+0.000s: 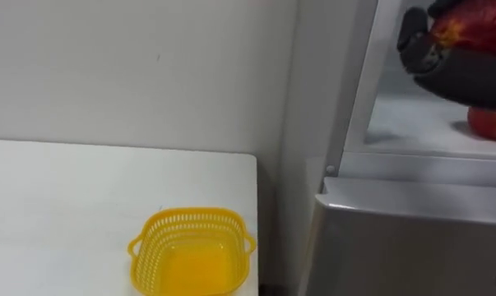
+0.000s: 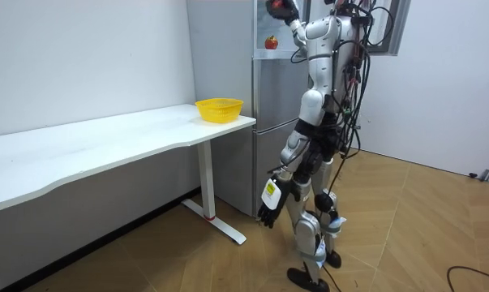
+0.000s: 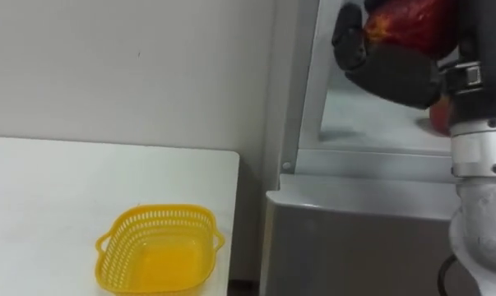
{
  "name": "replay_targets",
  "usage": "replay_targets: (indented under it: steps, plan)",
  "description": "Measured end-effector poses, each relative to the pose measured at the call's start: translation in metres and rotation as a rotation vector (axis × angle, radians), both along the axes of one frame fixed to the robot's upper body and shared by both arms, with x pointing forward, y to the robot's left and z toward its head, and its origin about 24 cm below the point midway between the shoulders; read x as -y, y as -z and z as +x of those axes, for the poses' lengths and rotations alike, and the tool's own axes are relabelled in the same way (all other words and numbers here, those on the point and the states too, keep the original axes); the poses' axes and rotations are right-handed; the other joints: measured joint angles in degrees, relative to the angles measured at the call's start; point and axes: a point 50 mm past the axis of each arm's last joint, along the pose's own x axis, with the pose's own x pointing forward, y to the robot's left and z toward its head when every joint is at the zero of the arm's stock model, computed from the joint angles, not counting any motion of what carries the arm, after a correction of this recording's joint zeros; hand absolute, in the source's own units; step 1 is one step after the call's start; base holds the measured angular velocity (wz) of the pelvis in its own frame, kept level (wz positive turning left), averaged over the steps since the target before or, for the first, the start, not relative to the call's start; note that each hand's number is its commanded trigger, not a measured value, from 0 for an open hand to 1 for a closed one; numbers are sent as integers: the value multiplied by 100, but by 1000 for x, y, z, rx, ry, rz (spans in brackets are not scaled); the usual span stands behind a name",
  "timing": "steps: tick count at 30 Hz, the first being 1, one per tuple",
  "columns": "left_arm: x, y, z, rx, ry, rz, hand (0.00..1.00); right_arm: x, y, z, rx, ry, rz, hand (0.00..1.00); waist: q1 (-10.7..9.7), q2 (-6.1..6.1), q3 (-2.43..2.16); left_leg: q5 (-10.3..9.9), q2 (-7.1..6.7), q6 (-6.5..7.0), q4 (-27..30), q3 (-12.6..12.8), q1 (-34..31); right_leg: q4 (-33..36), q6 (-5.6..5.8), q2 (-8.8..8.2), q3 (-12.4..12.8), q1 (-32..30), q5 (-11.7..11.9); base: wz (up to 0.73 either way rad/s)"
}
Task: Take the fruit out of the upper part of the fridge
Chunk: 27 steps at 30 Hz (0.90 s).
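Note:
High in the open upper fridge compartment (image 1: pixel 412 115), my right hand (image 1: pixel 465 78) is shut on a red apple (image 1: pixel 478 20), with dark fingers curled round its left side. A second red apple (image 1: pixel 490 123) rests on the white shelf just below the hand, partly hidden by it. The right eye view shows the same held apple (image 3: pixel 408 20) in my right hand (image 3: pixel 387 74). In the room view I stand facing the fridge (image 2: pixel 268 122) with my right arm raised. My left hand (image 2: pixel 268 212) hangs by my thigh, fingers relaxed.
A yellow mesh basket (image 1: pixel 190 219) stands empty near the right end of the white table (image 1: pixel 67 205), left of the fridge. The grey lower fridge door (image 1: pixel 412 238) is closed below the open compartment. A narrow gap separates the table edge from the fridge.

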Motion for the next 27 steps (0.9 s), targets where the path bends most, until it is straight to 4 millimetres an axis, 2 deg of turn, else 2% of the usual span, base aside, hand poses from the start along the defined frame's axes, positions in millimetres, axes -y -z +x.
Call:
replay_targets:
  steps: [5, 10, 16, 19, 25, 26, 27]
  plan:
    - [2, 2, -7, -28, -2, -24, 0, -10, -10, -18, 108, -52, -28, 100, -13, -38, -23, -1, 3, 1, 11, 37, 8, 3, 0, 0, 22, 3, 0, -3]
    - [5, 2, -6, -34, 5, -51, 0, -21, -14, -28, 148, -116, -79, 100, 91, -54, -26, -3, 15, 2, -61, 13, 22, 9, -22, 15, 30, 15, 13, -1]
    - [6, 3, -2, -37, 17, -71, 0, -50, 1, -23, 57, -248, -162, 100, 192, -94, -17, -1, 50, -6, -10, 11, 7, 13, -71, 39, 7, 21, 43, 0]
    - [7, 3, 4, -29, 29, -73, 0, -63, 10, -21, -1, -296, -227, 100, 329, -119, -16, -2, 53, -7, 17, -18, -44, 17, -78, 39, -22, -4, 48, 4]
    - [9, 3, 10, -35, 64, -90, 0, -78, 19, -18, -54, -318, -336, 100, 462, -137, -2, -1, 10, -3, 111, -257, -173, 15, -75, -37, -264, -4, 46, 22]
    - [9, 3, 12, -37, 75, -90, 0, -81, 22, -17, -72, -329, -352, 100, 462, -152, 7, -1, -1, -3, 137, -331, -201, 16, -74, -42, -300, -1, 45, 26]
    - [10, 3, 15, -38, 86, -91, 0, -85, 27, -14, -103, -336, -376, 100, 485, -166, 45, 0, 0, -3, 159, -349, -208, 15, -72, -44, -339, 15, 44, 20]
